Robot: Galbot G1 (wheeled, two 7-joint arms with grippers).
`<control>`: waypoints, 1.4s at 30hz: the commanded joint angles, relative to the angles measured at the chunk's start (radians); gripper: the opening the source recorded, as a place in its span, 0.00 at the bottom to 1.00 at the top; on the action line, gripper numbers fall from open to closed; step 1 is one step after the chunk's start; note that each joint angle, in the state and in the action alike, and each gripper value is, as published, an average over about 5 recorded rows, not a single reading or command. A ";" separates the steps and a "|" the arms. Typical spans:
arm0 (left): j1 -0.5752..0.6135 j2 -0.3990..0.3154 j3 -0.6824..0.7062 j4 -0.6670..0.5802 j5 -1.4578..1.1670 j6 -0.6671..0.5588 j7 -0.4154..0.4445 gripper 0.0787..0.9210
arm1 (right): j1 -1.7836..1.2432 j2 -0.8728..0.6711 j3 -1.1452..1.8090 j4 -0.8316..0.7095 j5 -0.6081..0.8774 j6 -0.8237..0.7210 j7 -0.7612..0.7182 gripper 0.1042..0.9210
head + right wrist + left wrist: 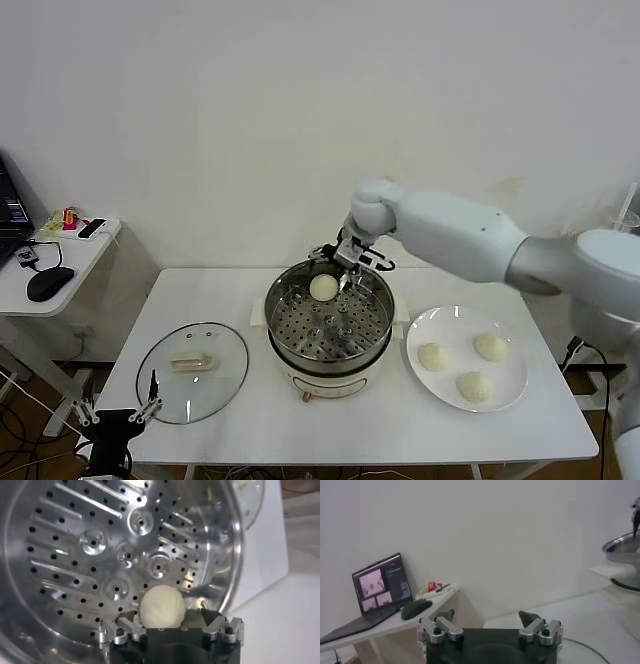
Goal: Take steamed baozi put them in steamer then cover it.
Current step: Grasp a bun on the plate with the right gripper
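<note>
Left gripper point(150, 402) parked at near table edge, jaws apart, empty. Lid point(192, 371) lies on table, off steamer point(330, 325). Three buns point(466, 366) wait on plate point(445, 331). One bun point(323, 288) in steamer; right gripper point(349, 268) spread around it, released.

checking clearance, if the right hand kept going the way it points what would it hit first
Most likely the baozi lying between its open fingers, then the perforated floor of the steamer beneath it.
</note>
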 commanded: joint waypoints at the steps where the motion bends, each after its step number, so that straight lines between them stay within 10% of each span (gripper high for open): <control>1: -0.001 0.011 0.006 -0.013 -0.027 0.011 0.002 0.88 | 0.161 -0.325 -0.066 0.351 0.211 -0.409 -0.054 0.88; 17: -0.073 0.080 0.047 -0.007 -0.061 0.042 0.013 0.88 | -0.055 -0.774 -0.017 0.544 0.114 -0.542 -0.042 0.88; 42: -0.092 0.090 -0.016 0.012 -0.075 0.061 0.017 0.88 | -0.629 -0.457 0.389 0.137 -0.088 -0.480 -0.006 0.88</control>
